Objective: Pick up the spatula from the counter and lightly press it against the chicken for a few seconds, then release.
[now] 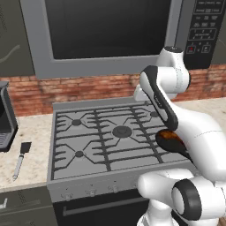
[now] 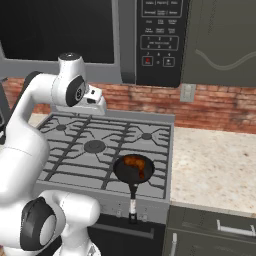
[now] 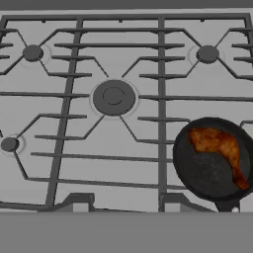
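the spatula (image 1: 20, 161) lies flat on the desk (image 1: 33, 128) just left of the stove (image 1: 101, 137), well apart from the hand (image 3: 126, 203). the hand hovers over the stove, its fingers partly spread and empty. the chicken (image 3: 217, 148) sits in a black pan (image 3: 200, 173) at the stove's front right.

Glossy white arm (image 1: 198, 132) of smooth rounded links; dark grey rings and round caps at joints, biggest lower right; small grey tips on the gripper (image 3: 127, 203).

Chicken (image 3: 216, 146) in pan (image 3: 201, 174) on stove (image 3: 74, 143); spatula (image 1: 20, 160) left.
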